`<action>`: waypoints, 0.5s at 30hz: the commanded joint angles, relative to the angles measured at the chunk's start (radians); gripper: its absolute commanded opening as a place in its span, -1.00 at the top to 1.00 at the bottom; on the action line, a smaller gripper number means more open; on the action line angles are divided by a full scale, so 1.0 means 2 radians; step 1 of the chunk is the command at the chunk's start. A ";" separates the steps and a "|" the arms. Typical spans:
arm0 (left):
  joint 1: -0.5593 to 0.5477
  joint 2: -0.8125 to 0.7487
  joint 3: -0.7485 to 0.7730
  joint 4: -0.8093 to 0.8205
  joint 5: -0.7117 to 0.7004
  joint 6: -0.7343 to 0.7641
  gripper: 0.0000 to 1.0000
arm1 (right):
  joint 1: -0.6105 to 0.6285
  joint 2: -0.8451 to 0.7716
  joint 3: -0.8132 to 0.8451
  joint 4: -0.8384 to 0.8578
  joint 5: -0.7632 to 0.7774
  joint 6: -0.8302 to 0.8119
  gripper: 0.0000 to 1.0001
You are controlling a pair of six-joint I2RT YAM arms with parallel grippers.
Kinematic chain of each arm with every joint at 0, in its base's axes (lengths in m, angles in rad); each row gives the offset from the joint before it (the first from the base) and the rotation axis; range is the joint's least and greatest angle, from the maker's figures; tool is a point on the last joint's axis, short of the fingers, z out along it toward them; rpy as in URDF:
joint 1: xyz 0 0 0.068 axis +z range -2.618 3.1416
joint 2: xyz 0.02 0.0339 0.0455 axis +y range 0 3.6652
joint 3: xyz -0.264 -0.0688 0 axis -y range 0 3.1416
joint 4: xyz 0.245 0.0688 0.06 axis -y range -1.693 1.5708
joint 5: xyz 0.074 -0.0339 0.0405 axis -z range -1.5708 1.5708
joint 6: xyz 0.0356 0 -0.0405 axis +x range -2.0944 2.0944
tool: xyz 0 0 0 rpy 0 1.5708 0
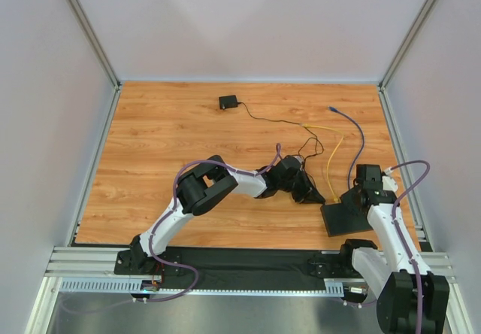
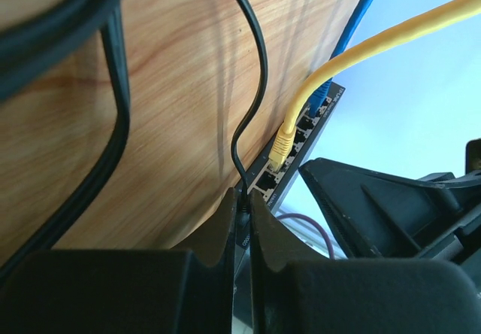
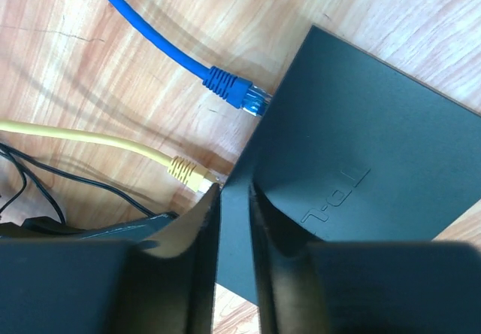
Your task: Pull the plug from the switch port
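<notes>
Nipping the black plug [image 2: 243, 201], jaws almost together, the left gripper [image 1: 310, 193] sits at the switch [image 1: 342, 217], 4 o'clock on the table [image 1: 165, 138]. Plug looks stiff, its cord [image 2: 252, 63] limp: hold the body. The right gripper [image 3: 233, 192], barely parted, is over the switch's far edge; whether it grips is unclear.

The box [image 1: 344, 217] is set at the worktop's [image 1: 188, 138] front right, the adapter [image 1: 228, 102] at the far middle. Along the box's far edge, the plug [image 2: 242, 197] is held between the left claw's [image 2: 242, 225] fingers, a network cable [image 2: 284, 142] beside it, a 2nd cable [image 2: 355, 27] further along. The box's far edge is under the right claw [image 3: 233, 195].
</notes>
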 commanded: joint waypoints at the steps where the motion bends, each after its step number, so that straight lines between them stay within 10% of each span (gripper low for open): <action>1: 0.002 0.003 0.004 0.023 0.020 -0.014 0.92 | -0.002 0.013 0.010 -0.016 0.001 -0.021 0.46; 15: 0.002 0.008 -0.003 0.040 0.022 -0.012 1.00 | 0.025 0.099 0.066 -0.042 0.062 -0.036 0.18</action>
